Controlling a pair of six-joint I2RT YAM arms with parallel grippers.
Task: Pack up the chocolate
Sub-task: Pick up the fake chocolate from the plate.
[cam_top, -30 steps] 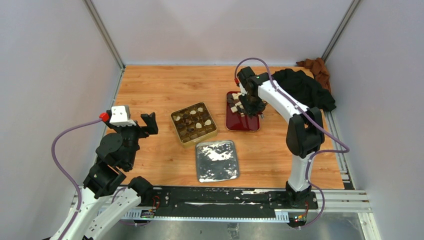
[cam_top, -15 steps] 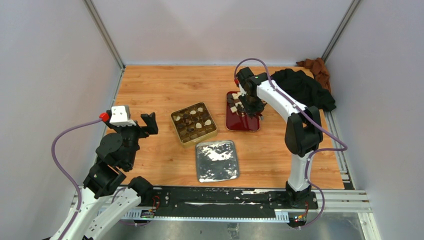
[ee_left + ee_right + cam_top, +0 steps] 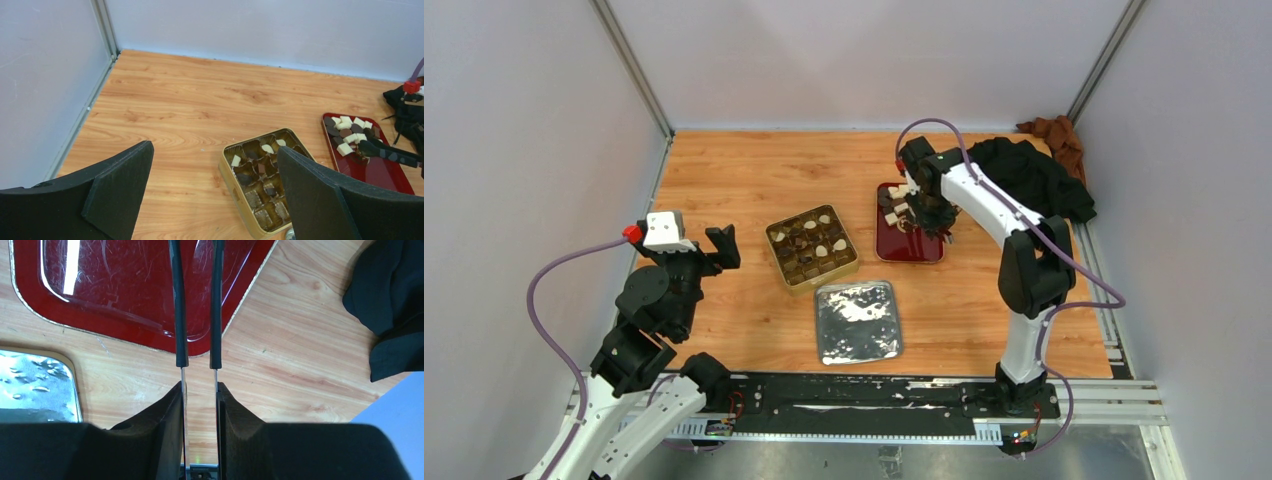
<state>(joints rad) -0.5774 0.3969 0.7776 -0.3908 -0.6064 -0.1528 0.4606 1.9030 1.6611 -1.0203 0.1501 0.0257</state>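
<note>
Hovering low over the dark red glossy plastic tray (image 3: pixel 911 248), the right end effector (image 3: pixel 199 390) is clamped on a pair of thin metal tweezers with black sleeved arms (image 3: pixel 179 315). The two arms run nearly parallel with a narrow gap between them. Their tips pass out of the wrist view, so I cannot tell whether anything is pinched there. The chocolate (image 3: pixel 346 135), small cream-white and dark brown chunks, lies bunched at the far end of the red tray, while the near end is bare. More chunks of both colours sit in several compartments of the square gold tin with a brown grid insert (image 3: pixel 824 279), which is left of the tray and apart from it. A crinkled silver foil-lined square tray (image 3: pixel 857 320) lies just nearer than the tin. The left end effector (image 3: pixel 215 150) is raised over the left side of the wooden desk (image 3: pixel 744 170), well apart from the tin, with its fingers spread wide and nothing between them. A black crumpled cloth (image 3: pixel 1034 175) and a brown cloth (image 3: pixel 1054 135) sit at the far right corner.
</note>
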